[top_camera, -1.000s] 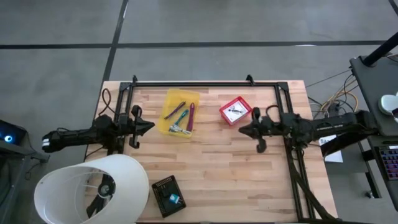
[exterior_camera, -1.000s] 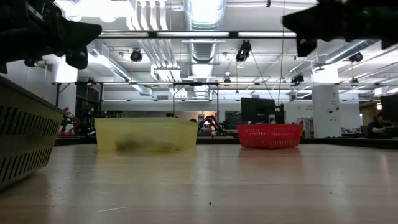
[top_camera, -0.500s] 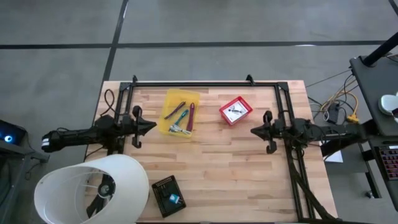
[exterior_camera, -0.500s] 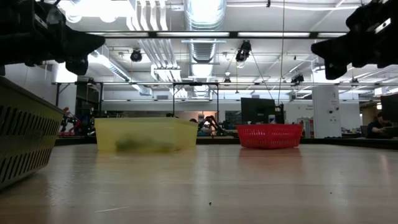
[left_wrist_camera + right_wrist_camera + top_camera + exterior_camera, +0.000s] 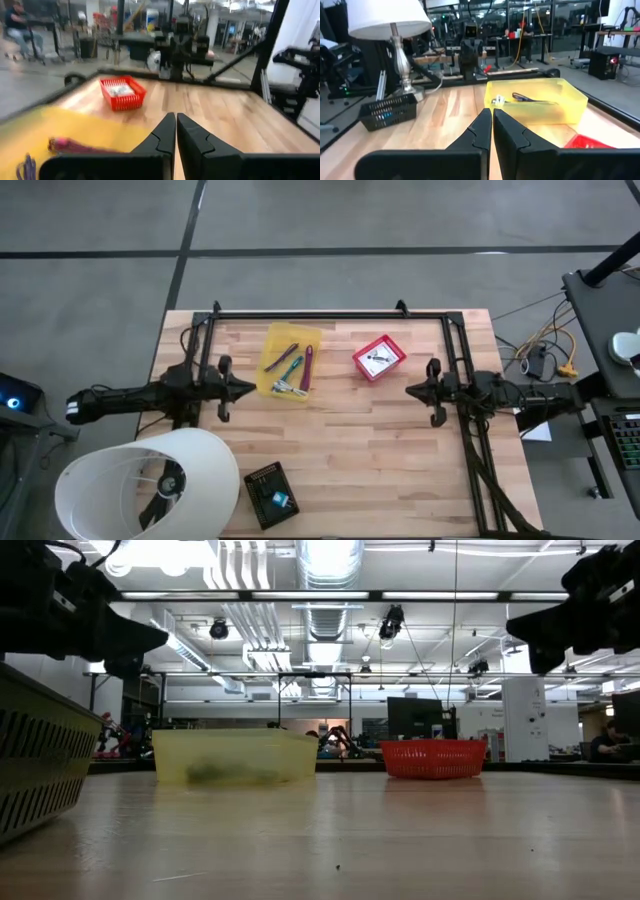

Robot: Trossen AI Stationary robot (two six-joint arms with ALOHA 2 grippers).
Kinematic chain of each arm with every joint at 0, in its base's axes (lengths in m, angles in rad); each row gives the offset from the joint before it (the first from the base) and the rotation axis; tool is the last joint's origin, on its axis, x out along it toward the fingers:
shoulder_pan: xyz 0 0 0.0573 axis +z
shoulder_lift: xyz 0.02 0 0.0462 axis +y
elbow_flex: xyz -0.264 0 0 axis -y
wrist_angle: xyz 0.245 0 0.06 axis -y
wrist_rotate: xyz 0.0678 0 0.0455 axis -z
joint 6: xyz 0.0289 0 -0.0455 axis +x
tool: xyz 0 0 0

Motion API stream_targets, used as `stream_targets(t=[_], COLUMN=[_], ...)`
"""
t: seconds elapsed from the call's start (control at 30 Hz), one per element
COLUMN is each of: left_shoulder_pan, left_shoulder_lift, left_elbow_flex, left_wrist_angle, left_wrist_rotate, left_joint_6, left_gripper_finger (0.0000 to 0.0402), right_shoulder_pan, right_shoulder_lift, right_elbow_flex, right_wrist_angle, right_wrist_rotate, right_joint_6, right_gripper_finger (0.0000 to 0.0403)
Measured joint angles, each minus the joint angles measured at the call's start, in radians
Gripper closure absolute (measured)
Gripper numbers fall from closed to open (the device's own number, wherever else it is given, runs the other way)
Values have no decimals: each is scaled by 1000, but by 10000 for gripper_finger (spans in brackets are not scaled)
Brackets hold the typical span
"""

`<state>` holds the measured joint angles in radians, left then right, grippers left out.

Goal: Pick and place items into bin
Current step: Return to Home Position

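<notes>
The yellow bin (image 5: 290, 361) holds magenta and teal sticks (image 5: 298, 367) and a small metal piece (image 5: 284, 388); in the left wrist view a magenta stick (image 5: 70, 146) lies in it. White printed packets (image 5: 379, 360) rest in the red basket (image 5: 395, 346). My left gripper (image 5: 250, 390) hovers shut at the yellow bin's (image 5: 75, 132) left side, holding nothing. My right gripper (image 5: 408, 390) hovers shut just right of the red basket and nearer, also holding nothing. Both hang above the tabletop in the low view, with the left gripper (image 5: 150, 638) and the right gripper (image 5: 520, 628) at the upper corners.
A black basket (image 5: 271, 493) with a teal item sits near the table's near edge, beside a white lamp shade (image 5: 140, 485). A black frame rail (image 5: 330, 313) runs along the far edge. Bare wood (image 5: 370, 450) lies between the arms.
My right gripper has drawn back toward the table's right edge, away from the red basket, and dropped a little. My left gripper has sunk slightly beside the yellow bin. Both stayed shut.
</notes>
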<state>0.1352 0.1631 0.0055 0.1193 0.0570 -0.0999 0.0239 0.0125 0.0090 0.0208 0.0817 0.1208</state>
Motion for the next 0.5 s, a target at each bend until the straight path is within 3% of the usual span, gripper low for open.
stream_targets(t=[0.5], left_shoulder_pan=[-1], left_shoulder_lift=[-7], left_elbow_flex=[0], left_wrist_angle=[-32], left_wrist_rotate=[15], left_joint_6=[1], left_gripper_finger=[402], right_shoulder_pan=[0], right_shoulder_lift=[30], right_elbow_flex=[0], right_wrist_angle=[3], right_wrist_rotate=[21], right_joint_6=[12], right_gripper_finger=[394])
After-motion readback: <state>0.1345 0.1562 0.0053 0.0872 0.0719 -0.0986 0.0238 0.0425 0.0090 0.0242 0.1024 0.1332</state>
